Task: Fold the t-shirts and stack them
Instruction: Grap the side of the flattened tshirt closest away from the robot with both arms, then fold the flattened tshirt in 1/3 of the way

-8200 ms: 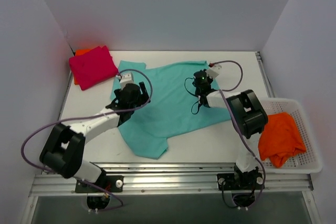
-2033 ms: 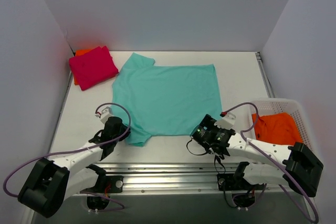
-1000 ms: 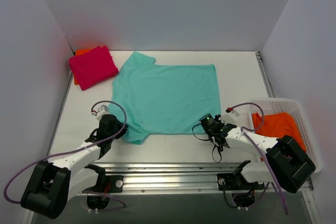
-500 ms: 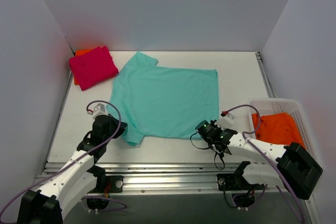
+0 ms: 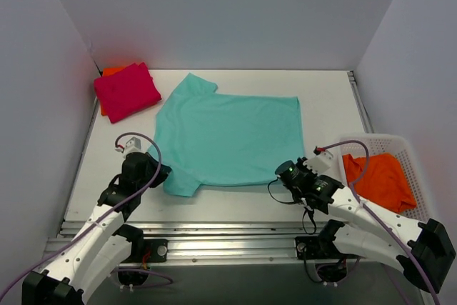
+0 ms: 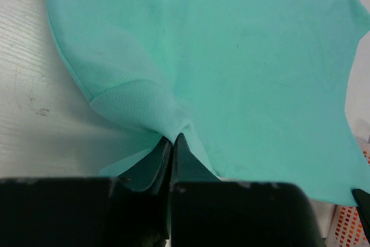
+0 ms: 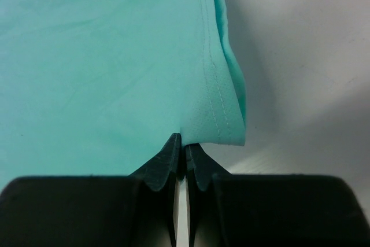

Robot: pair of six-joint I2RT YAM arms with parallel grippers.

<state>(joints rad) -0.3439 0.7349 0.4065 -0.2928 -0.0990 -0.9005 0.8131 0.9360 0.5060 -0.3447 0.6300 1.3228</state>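
Observation:
A teal t-shirt (image 5: pixel 228 137) lies spread flat across the middle of the table, with one sleeve at the far left and the other at the near left. My left gripper (image 5: pixel 161 175) (image 6: pixel 172 138) is shut on the cloth by the near left sleeve, which bunches up at the tips. My right gripper (image 5: pixel 287 171) (image 7: pixel 184 140) is shut on the stitched hem at the shirt's near right corner. A folded magenta t-shirt (image 5: pixel 126 91) sits at the far left on a folded orange one (image 5: pixel 108 71), which mostly stays hidden under it.
A white basket (image 5: pixel 378 137) at the right edge holds a crumpled orange t-shirt (image 5: pixel 378 180). Grey walls close in the table (image 5: pixel 328 101) on three sides. A metal rail runs along the near edge by the arm bases.
The right gripper has shut on the teal shirt's near right corner. Both arms have shifted, the left a little to the left, and the shirt now lies slightly farther right.

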